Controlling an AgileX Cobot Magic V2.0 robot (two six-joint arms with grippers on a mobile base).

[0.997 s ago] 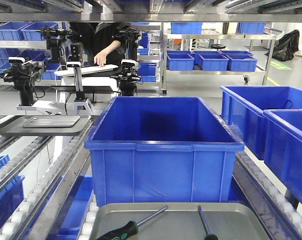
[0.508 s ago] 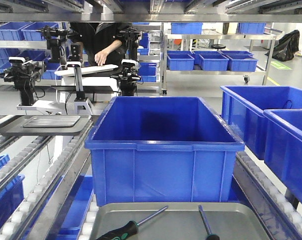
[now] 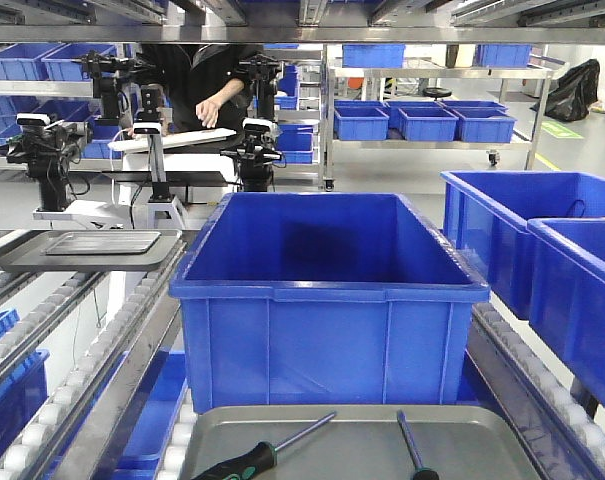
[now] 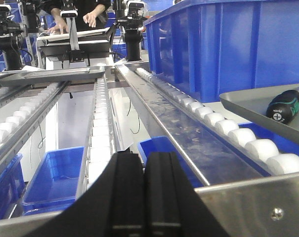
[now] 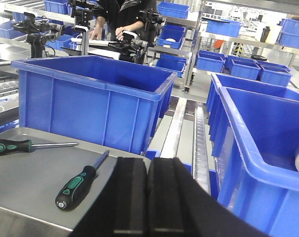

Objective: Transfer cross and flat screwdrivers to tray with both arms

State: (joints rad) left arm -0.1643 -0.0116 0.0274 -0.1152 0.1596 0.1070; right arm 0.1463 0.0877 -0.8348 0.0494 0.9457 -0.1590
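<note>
The grey metal tray (image 3: 354, 452) lies at the bottom of the front view, in front of a big blue bin. Two screwdrivers lie in it, apart. One has a green-and-black handle (image 3: 240, 464) at the left, and the other (image 3: 414, 450) lies at the right. The right wrist view shows the tray (image 5: 25, 190), a black-and-green screwdriver (image 5: 77, 183) and the other screwdriver (image 5: 13, 146) at the left edge. My right gripper (image 5: 147, 160) is shut and empty, just right of the tray. My left gripper (image 4: 143, 157) is shut and empty, left of the tray (image 4: 243, 101), where a handle end (image 4: 284, 106) shows.
A deep blue bin (image 3: 327, 290) stands right behind the tray. More blue bins (image 3: 542, 250) stand at the right, close beside my right gripper (image 5: 268, 148). Roller rails (image 4: 100, 123) run at the left. A person and other robot arms (image 3: 152, 120) are at the back.
The person's hand at the back has shifted slightly. The tray and both screwdrivers have not moved.
</note>
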